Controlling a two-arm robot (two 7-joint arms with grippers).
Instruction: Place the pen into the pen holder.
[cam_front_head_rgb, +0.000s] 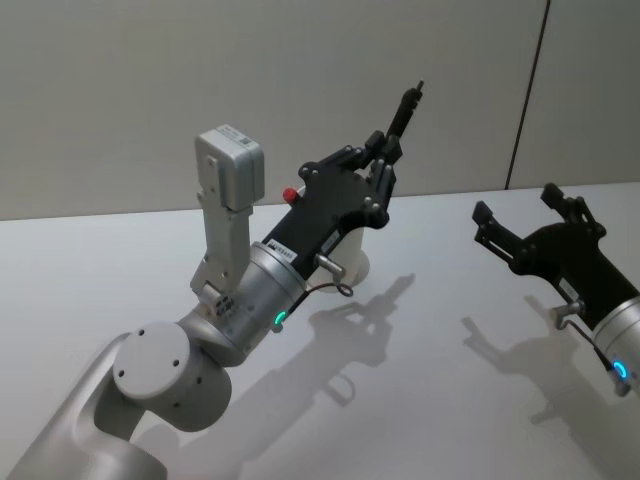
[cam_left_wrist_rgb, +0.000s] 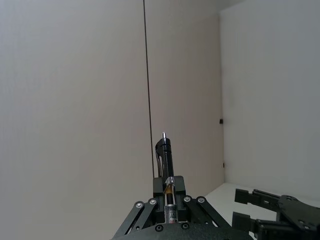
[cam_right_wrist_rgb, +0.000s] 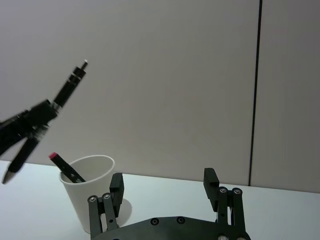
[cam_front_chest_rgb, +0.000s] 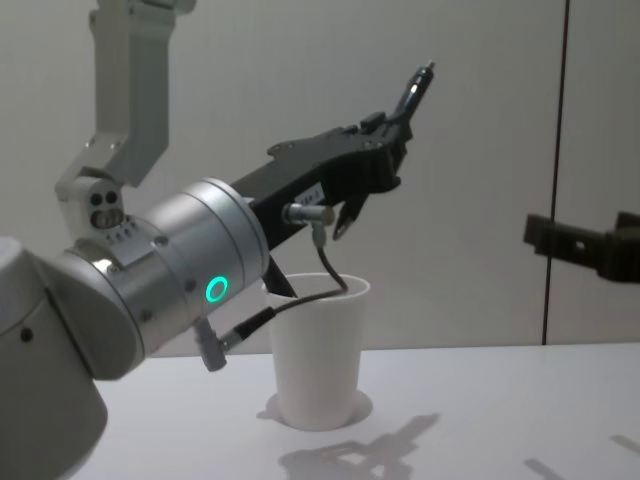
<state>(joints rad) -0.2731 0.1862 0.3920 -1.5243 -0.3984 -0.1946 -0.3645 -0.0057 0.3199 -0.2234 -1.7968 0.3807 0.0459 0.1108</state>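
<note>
1. On my left, the left arm reaches up and forward over the white tabletop (cam_front_head_rgb: 120, 280), with a green ring light glowing at its wrist.
2. The left end effector (cam_front_head_rgb: 385, 150) is pinched narrow on a black pen (cam_front_head_rgb: 408, 105). It grips the middle of the barrel, so the pen sticks out on both sides of the fingers.
3. The pen is in the air, tilted, with its clicker end aimed up and away from me toward the back wall. From the chest camera I see it well above the rim of the holder, touching nothing but the fingers.
4. Below the left end effector stands the pen holder (cam_front_chest_rgb: 315, 350), a white paper cup, upright on the tabletop.
5. A second pen with a red end (cam_right_wrist_rgb: 65, 167) leans inside the cup, its red end poking above the rim.
6. On my right, the right end effector (cam_front_head_rgb: 518, 205) hangs over the tabletop well apart from the cup, its fingers spread wide with nothing between them.
</note>
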